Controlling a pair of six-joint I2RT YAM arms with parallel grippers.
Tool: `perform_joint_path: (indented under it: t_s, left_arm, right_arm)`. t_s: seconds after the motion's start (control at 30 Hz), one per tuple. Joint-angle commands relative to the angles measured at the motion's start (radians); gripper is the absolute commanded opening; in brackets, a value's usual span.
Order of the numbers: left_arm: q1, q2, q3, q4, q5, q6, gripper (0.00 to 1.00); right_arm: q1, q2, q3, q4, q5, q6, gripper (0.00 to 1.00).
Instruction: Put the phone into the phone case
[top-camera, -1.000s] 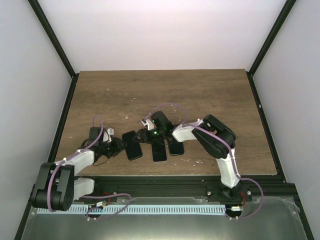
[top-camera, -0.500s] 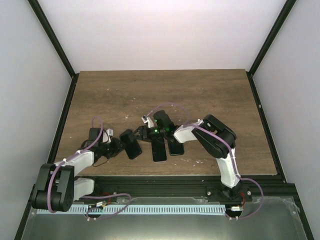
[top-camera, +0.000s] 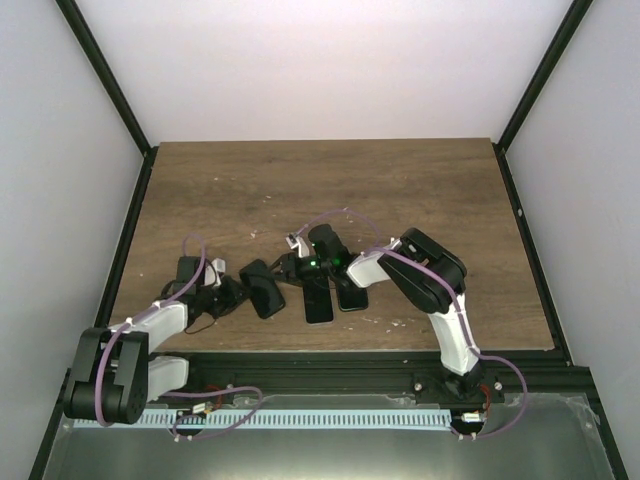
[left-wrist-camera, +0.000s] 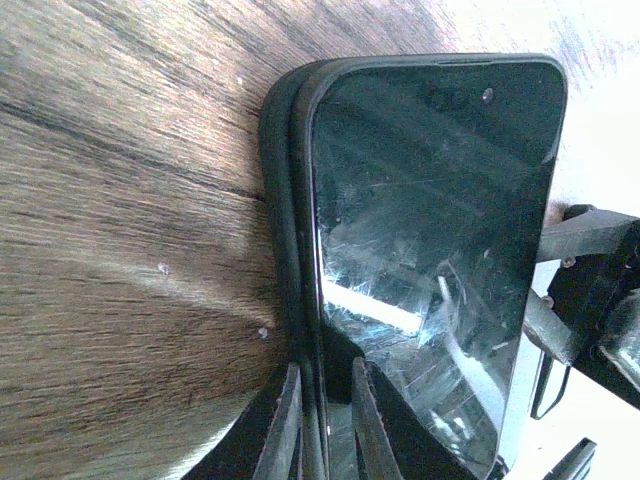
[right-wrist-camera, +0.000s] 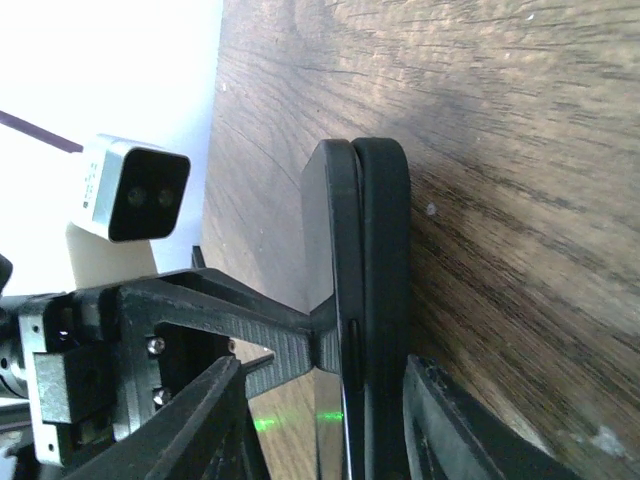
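1. Phone (left-wrist-camera: 430, 260), slim and black with a shiny dark screen, is lying flat over the brown wooden table (left-wrist-camera: 120, 250).
2. It lies flat against a thick black rounded cover (left-wrist-camera: 280, 200), not sunk inside.
3. Left gripper (left-wrist-camera: 325, 430) pinches the phone.
4. Right gripper (right-wrist-camera: 325, 370) gapes wide around both.

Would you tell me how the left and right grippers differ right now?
The left gripper is pinched shut on the phone; the right gripper has its jaws apart, straddling the phone and the phone case against it. Seen from above, the left gripper sits left of the phone, the right gripper right of it. Both are at the same phone.
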Motion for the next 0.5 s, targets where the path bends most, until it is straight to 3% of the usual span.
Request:
perform_joint_path:
  t_s: [0.0,0.1,0.23,0.47]
  left_arm:
    - [-0.015,-0.014,-0.01,0.033,0.055,0.014,0.16]
    - [-0.014,-0.025,-0.015,0.022,0.056,0.023,0.16]
    - [-0.015,-0.035,0.005,-0.029,0.047,0.053,0.2]
    - [-0.014,-0.047,0.0,-0.016,0.05,0.025,0.26]
  right_arm:
    - [0.072,-0.001,0.05,0.009,-0.138,-0.009,0.41]
    - [0.073,0.001,0.028,0.114,-0.181,0.028,0.4]
    - [0.076,-0.011,0.053,0.01,-0.173,-0.04,0.43]
    - [0.088,0.013,0.053,0.045,-0.208,-0.026,0.44]
